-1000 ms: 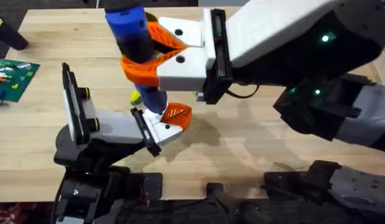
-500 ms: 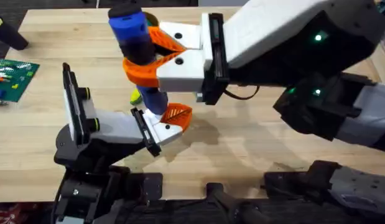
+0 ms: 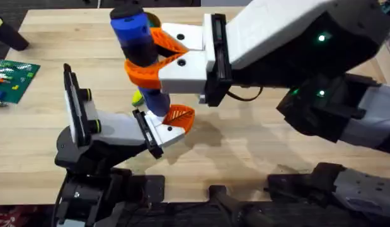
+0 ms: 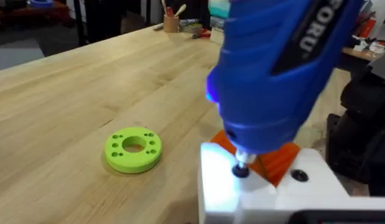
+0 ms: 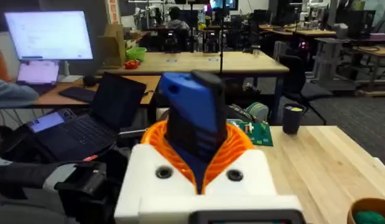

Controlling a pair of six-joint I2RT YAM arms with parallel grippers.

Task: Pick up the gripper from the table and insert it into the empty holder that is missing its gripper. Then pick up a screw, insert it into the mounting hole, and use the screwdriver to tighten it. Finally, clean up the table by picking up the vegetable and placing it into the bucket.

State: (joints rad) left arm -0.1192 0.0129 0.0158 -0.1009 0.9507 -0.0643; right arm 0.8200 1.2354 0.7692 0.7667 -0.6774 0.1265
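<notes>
My right gripper is shut on the screwdriver, its orange pads clamped around the blue body. The tool stands nearly upright. Its tip rests on a screw in the white finger mount of my left gripper, next to the orange ribbed finger piece. A second hole shows beside the screw. A plastic part, a small yellow-green ring shape, lies on the table just beyond the tip and peeks out beside the screwdriver.
A green circuit board lies at the table's left edge, with a black object behind it. A round brown container with green inside sits at the far right in the right wrist view. The right arm's body spans the table's right half.
The screwdriver's top has shifted slightly to the right. The tip stays on the left gripper's mount, and the left arm has not moved.
</notes>
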